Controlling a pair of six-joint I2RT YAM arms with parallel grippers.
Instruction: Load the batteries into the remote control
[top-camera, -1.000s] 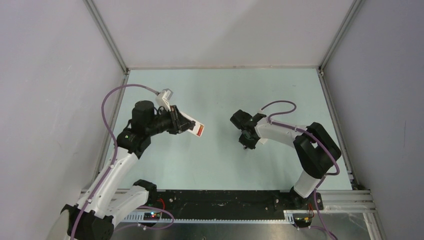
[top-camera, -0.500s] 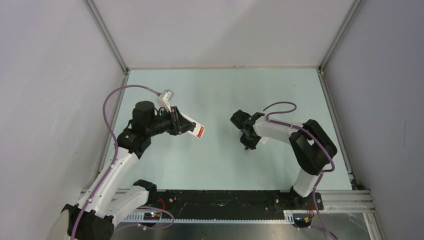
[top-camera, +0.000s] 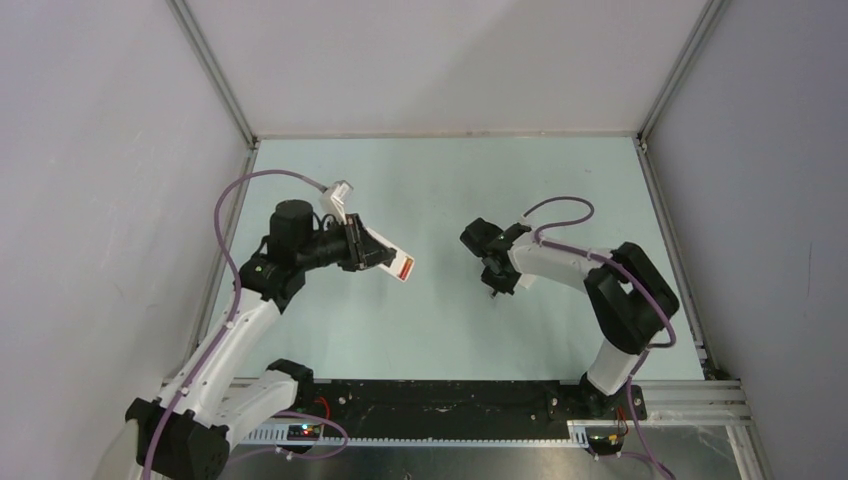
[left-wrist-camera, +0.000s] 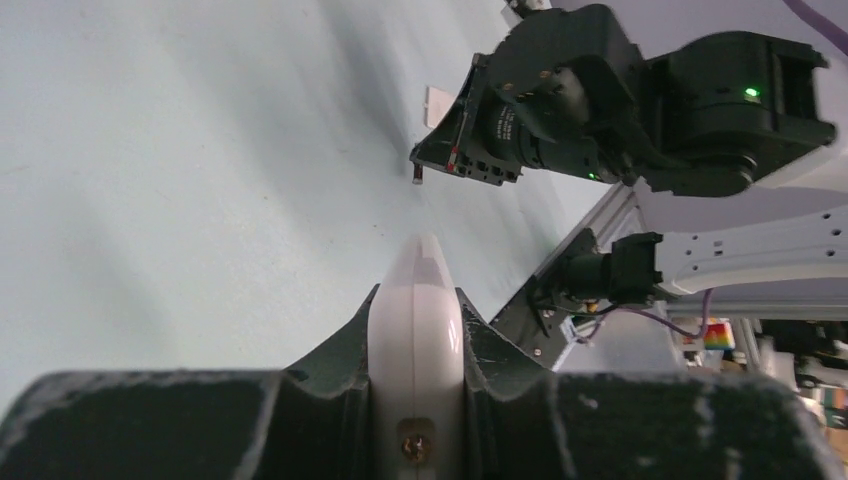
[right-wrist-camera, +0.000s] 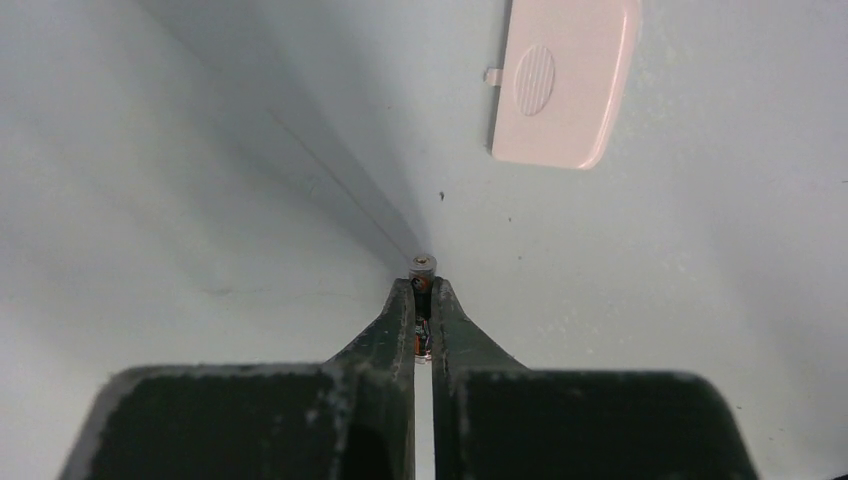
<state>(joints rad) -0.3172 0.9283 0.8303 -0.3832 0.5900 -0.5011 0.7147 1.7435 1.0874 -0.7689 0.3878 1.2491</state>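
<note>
The remote control (top-camera: 391, 260), white with a red end panel, is held off the table in my left gripper (top-camera: 362, 248). The left wrist view shows its white edge (left-wrist-camera: 415, 350) clamped between the fingers of that gripper (left-wrist-camera: 415, 300). My right gripper (top-camera: 493, 290) points down at the table near the middle. Its jaws are shut on a thin battery (right-wrist-camera: 422, 268) with orange-red and dark bands. The battery's metal end pokes out past the tips of the right gripper (right-wrist-camera: 422, 292). From the left wrist view the right gripper (left-wrist-camera: 422, 172) hangs just above the table.
A small white cover piece (right-wrist-camera: 563, 80) with a ribbed oval lies flat on the pale green table (top-camera: 440, 180) just beyond the right gripper; the cover (left-wrist-camera: 437, 106) also shows in the left wrist view. Grey walls and metal rails enclose the table.
The right gripper's jaws have closed onto the battery. The left arm has carried the remote a little to the right and lower in the top view.
</note>
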